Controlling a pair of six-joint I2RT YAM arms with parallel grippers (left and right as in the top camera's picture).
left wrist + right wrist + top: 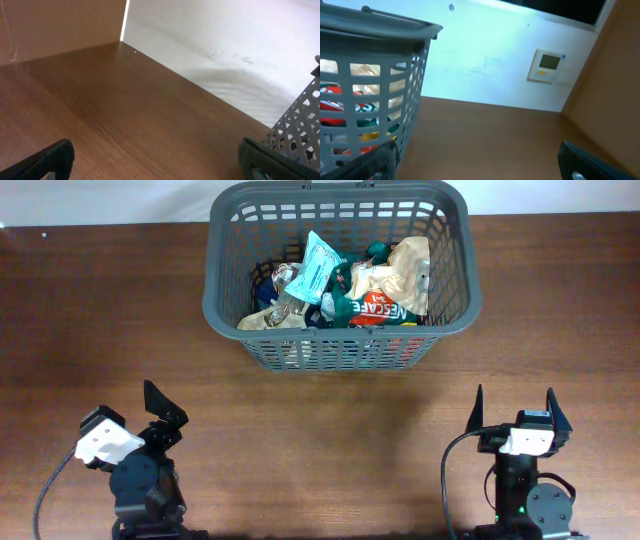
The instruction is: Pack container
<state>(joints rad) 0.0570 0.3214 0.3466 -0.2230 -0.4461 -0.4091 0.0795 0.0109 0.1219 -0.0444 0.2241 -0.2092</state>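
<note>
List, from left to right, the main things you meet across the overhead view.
left gripper → basket → right gripper

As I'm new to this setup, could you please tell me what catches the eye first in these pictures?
A large dark grey plastic lattice basket at the far middle of the brown wooden table stands out, heaped with crumpled packets, including a red-and-green Nescafe sachet. Nearer, the left gripper and right gripper sit open and empty at either side.
</note>
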